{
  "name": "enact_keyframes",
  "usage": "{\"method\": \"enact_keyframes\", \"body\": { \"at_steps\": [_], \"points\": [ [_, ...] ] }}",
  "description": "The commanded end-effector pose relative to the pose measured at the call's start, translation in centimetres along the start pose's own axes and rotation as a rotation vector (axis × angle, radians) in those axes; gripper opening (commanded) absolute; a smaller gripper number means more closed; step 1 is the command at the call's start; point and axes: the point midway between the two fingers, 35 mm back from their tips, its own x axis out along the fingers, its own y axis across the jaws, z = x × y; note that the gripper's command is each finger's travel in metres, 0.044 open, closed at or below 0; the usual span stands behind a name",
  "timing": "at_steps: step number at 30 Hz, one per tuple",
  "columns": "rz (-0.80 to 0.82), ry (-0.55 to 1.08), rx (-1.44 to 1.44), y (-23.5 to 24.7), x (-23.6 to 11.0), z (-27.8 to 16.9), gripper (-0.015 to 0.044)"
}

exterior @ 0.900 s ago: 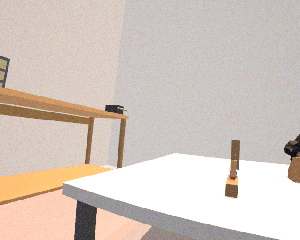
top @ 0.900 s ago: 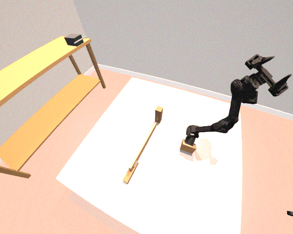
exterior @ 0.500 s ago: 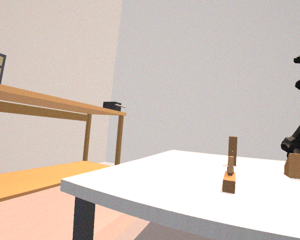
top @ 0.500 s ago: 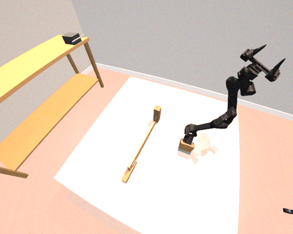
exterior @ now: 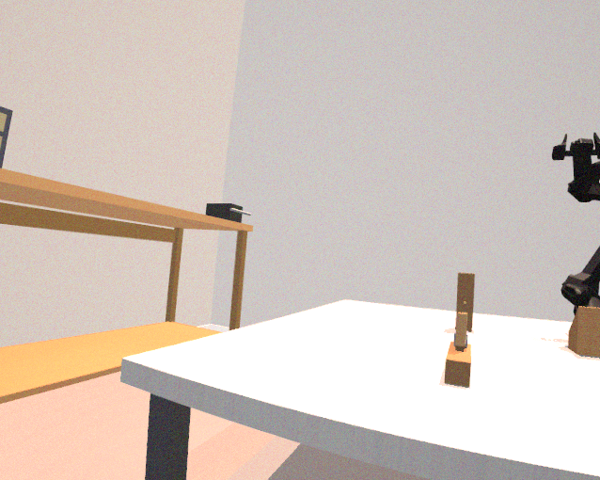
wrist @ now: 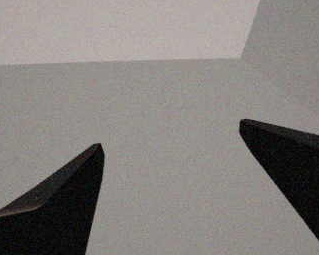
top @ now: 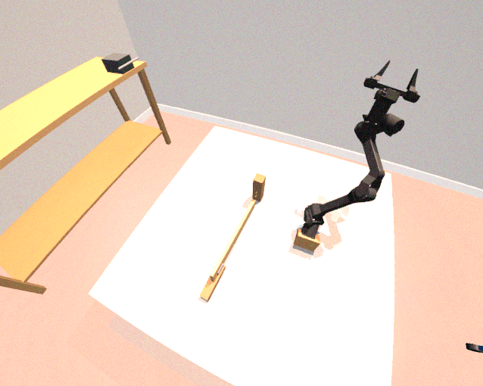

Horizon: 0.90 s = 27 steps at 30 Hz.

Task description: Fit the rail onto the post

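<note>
On the white table (top: 336, 317), going from left to right, the low light-wood footboard block (top: 212, 284) comes first. It carries the far end of the long pale wooden bed rail (top: 236, 236), which runs up to the short upright wooden post (top: 258, 187). From the top view the near end of the rail seems to lie just in front of the post; the pegs are too small to see.

Further right, the black arm stands on its wooden base (top: 306, 241). The black parallel-jaw gripper (top: 397, 76) is raised high, pointing upward, well apart from the rail. Its jaws are spread nearly to their widest and hold nothing.

I judge the rail stiff, light and smooth. A good hold is probably across its narrow width, close to the post end, so that this end lifts while the far end pivots in the bracket.
</note>
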Motion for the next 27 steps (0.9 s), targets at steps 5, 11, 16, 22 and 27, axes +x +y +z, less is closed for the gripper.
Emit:
{"method": "enact_keyframes", "body": {
  "at_steps": [5,11,16,22,27],
  "points": [
    [0.148,0.315,0.197,8.4,-3.3,-9.6,0.0440],
    [0.301,0.549,0.325,16.6,-7.8,-14.9,0.0440],
    [0.444,0.715,0.413,23.3,-12.2,-17.0,0.0440],
    [0.631,0.880,0.496,30.7,-17.8,-17.4,0.0440],
    [0.761,0.978,0.572,35.9,-21.9,-15.9,0.0440]
  ]
}}
